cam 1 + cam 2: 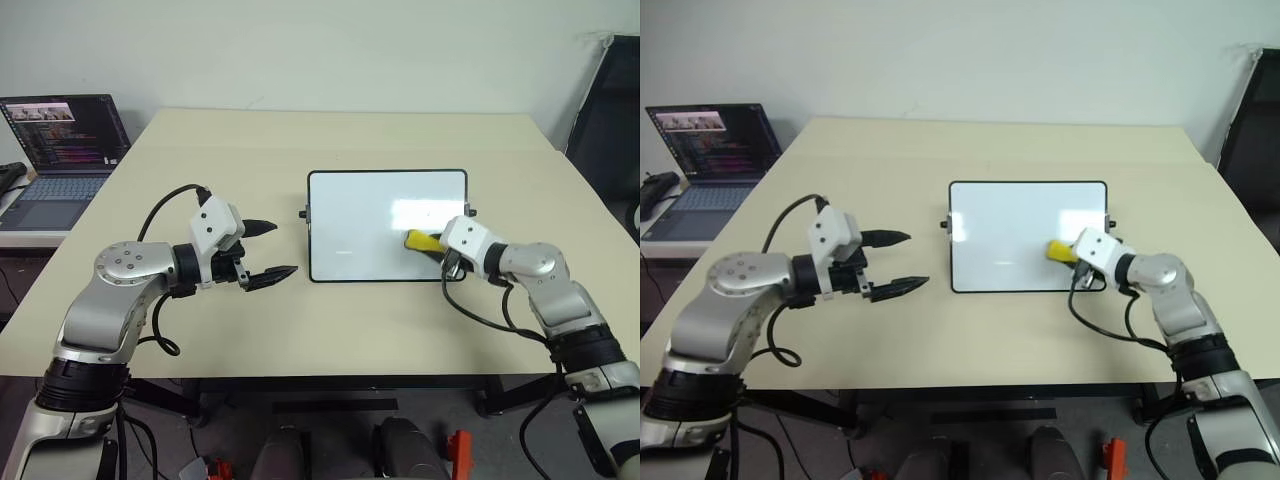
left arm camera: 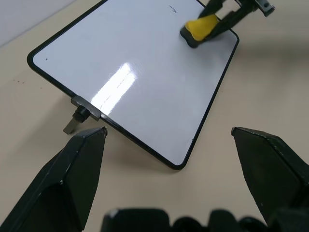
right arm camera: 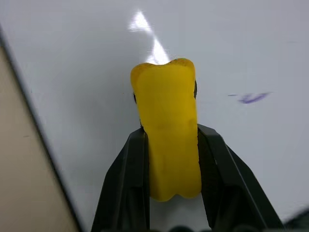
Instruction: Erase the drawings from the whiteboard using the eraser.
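- I have the right gripper clamped on the eraser; the yellow block sits squeezed between both black fingers and pokes out past their tips, over the right-hand part of the whiteboard, right of centre in the head view.
- The left gripper has its jaws spread wide and holds nothing; it hangs over bare table just left of the board, centre-left of the frame, apart from the frame's edge.
- What is left of the drawings that I can make out is a small purple smear at the right of the right wrist view, beside the eraser and not under it; a faint short mark shows low on the board in the head view; I cannot tell whether more remains under the glare.
- Risk one: the smear lies off to the side of the block; if I sweep straight ahead I pass it and leave it on the board.
- Risk two: nothing pins the board; a firm sideways rub could slide or pivot it on the table, since the left gripper is not touching it.
- Risk three: the eraser is held by its rear half only; pressing hard could tilt it in the grip or pop it out, and then the fingertips would scrape the glossy surface.
- Risk four: I cannot tell whether the pad is actually in contact; too light a pass would wipe nothing.
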{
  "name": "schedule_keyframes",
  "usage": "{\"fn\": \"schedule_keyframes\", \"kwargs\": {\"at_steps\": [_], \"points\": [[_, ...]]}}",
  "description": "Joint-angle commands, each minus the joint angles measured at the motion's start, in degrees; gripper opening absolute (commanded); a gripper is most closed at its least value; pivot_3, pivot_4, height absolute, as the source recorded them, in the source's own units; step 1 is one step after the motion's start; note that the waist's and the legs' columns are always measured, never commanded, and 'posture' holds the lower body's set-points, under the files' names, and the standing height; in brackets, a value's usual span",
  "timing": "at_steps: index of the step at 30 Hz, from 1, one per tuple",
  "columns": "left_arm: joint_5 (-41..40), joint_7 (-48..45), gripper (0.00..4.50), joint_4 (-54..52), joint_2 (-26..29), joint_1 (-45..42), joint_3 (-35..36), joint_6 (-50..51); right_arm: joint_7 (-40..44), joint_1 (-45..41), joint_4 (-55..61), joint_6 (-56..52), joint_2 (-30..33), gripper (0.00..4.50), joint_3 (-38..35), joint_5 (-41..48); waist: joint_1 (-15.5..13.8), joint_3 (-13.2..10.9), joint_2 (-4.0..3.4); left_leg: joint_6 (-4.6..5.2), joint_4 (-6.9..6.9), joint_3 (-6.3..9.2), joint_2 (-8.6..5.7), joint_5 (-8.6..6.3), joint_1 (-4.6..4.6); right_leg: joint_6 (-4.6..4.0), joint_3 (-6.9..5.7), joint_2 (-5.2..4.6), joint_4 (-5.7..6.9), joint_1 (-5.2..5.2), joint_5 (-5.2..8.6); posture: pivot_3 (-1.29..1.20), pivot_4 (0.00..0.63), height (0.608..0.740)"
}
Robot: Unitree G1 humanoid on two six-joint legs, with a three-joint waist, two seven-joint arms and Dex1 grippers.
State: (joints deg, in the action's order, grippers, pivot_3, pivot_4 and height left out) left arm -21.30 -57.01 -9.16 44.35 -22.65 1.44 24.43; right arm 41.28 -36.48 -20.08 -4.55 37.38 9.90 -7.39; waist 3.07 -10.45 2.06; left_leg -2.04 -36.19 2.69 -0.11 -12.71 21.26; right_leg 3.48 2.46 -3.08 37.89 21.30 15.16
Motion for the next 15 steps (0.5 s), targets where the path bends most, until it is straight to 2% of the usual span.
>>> {"fn": "schedule_keyframes", "kwargs": {"at_steps": [1, 7, 10, 12, 15], "points": [[0.1, -0.2, 4.50, -0.9, -0.1, -1.0, 0.2, -1.2, -7.4, -1.8, -8.4, -2.5, 2.8, 0.97, -2.3, -4.6, -0.1, 0.0, 0.08, 0.00, 0.00, 0.00, -0.01, 0.00, 0.00, 0.00, 0.00, -0.01, -0.01, 0.00, 0.00, 0.00, 0.150, 0.740], [0.2, -0.3, 4.50, -0.8, -0.2, -1.1, 0.2, -1.3, -9.0, -1.7, -10.1, -3.3, 3.1, 0.97, -2.5, -4.8, -0.3, 0.2, 0.34, 0.00, 0.01, 0.03, 0.01, 0.00, 0.06, -0.01, -0.02, -0.02, -0.14, -0.03, 0.01, 0.00, 0.150, 0.740], [0.2, -0.4, 4.50, -0.7, -0.4, -1.6, -0.1, -1.4, -7.1, -1.6, -6.8, -3.4, 1.7, 0.97, -4.6, -0.7, -0.4, 0.2, 0.40, 0.00, 0.00, 0.05, 0.00, 0.00, 0.08, 0.01, 0.00, -0.05, -0.16, -0.03, 0.00, 0.00, 0.150, 0.740], [0.0, -0.5, 4.50, -0.6, -0.7, -2.2, -0.1, -1.5, -1.5, -1.1, -1.3, -2.9, 0.8, 0.97, -9.2, 7.7, -0.5, 0.2, 0.38, 0.01, 0.00, 0.08, 0.01, 0.00, 0.12, 0.01, -0.02, -0.05, -0.18, -0.01, 0.00, 0.00, 0.150, 0.740], [-1.9, -0.8, 4.50, -1.6, -1.4, -2.8, 0.7, -0.4, 3.5, -1.4, 6.5, -9.0, 1.2, 0.97, -17.7, 20.0, -0.5, 0.0, 0.05, 0.01, 0.02, 0.15, 0.02, 0.00, 0.60, 0.14, -0.11, -0.03, -0.19, 0.40, -0.09, 0.00, 0.150, 0.740]]}}
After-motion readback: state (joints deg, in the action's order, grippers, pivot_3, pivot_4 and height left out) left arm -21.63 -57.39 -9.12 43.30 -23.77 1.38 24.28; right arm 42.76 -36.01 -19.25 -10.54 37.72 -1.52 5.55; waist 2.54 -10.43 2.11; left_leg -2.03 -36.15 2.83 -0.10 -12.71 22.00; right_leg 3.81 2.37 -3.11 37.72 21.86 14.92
